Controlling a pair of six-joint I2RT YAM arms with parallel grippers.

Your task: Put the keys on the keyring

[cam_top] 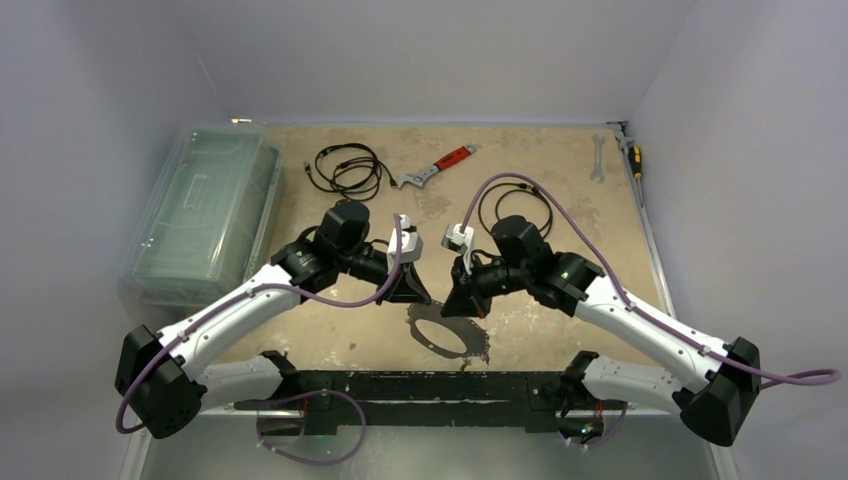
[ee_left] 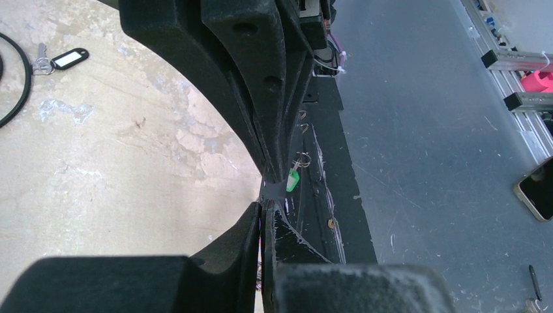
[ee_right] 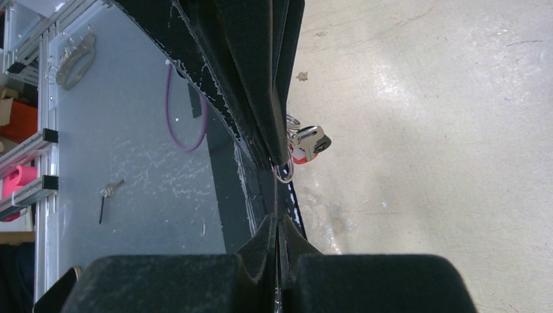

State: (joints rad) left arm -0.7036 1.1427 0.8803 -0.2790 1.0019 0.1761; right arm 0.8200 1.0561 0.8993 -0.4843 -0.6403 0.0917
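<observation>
- At the far left a clear plastic box [cam_top: 200,215] sits apart from the work. A coil of black cable [cam_top: 348,170] lies beyond the arms, also out of the way.
- The left gripper [ee_left: 264,195] has its fingers pressed together at the tips, held well above the table. A green-tagged key [ee_left: 292,180] with its little loop hangs right at those tips. Whether it is actually pinched, I cannot tell.
- A second key with a black-framed tag [ee_left: 62,60] lies loose beside the cable, presumably waiting its turn.
- Between the two grippers and a little nearer the bases, the keyring [cam_top: 430,346] appears to lie flat on the table [cam_top: 560,200]. Both arms can reach it there.
- The right gripper [ee_right: 279,192] is clenched on a small split ring [ee_right: 284,173], from which a silver key [ee_right: 312,138] and a red tag [ee_right: 298,155] dangle. Gripping the ring rather than the key leaves the key free to swing, and likely makes it easier to offer to the hoop.
- At the far right a spanner [cam_top: 597,158] and a screwdriver [cam_top: 635,155] lie by the wall, unused.
</observation>
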